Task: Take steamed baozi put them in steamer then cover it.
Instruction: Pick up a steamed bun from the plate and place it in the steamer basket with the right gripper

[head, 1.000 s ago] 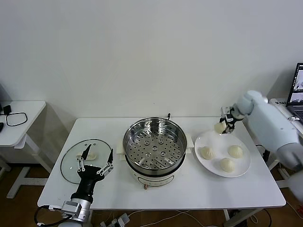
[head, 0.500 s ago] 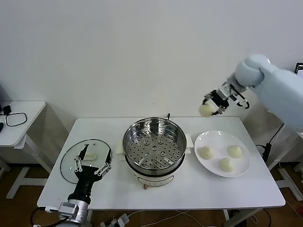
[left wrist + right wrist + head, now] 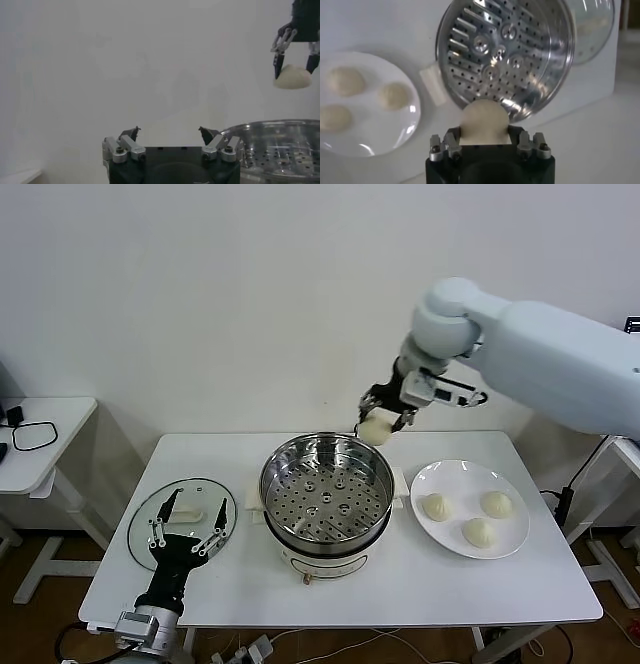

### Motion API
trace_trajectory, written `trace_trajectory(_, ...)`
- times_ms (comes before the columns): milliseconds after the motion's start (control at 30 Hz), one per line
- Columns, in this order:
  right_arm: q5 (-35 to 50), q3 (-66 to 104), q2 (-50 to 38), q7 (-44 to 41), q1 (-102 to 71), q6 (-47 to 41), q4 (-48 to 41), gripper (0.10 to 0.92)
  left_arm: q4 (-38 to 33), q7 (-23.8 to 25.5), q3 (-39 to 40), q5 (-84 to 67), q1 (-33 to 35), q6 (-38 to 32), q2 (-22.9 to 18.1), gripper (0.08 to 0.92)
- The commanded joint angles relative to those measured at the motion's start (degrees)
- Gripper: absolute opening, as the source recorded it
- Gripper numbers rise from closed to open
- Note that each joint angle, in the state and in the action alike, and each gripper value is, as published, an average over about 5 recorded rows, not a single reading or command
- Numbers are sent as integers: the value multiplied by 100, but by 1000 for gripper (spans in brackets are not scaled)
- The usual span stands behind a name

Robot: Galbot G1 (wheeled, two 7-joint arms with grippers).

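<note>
Fingers of the right tool (image 3: 381,420) pinch a baozi (image 3: 376,429), hiding its top; left tool (image 3: 186,536) gapes.

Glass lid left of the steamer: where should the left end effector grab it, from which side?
Grip the white handle at the centre of the glass lid, coming straight down from above. The lid lies flat on the table, so its thin rim offers little purchase; the raised handle probably suits the open left end effector hovering there.

A lab-like test room: a bare white wall (image 3: 200,304), a plain white table (image 3: 540,594) with trailing cables (image 3: 400,646), and a side desk (image 3: 40,439).
</note>
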Motion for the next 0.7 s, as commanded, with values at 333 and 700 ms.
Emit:
trace_trajectory(333, -1420, 353, 1377, 645, -1334, 953, -1618, 662, 216, 54, -85, -5, -44, -35, 19, 823)
trace_trajectory(700, -2093, 739, 1888, 966, -1651, 1264, -2448, 662, 289, 78, -115, -8, -77, -46, 24, 823)
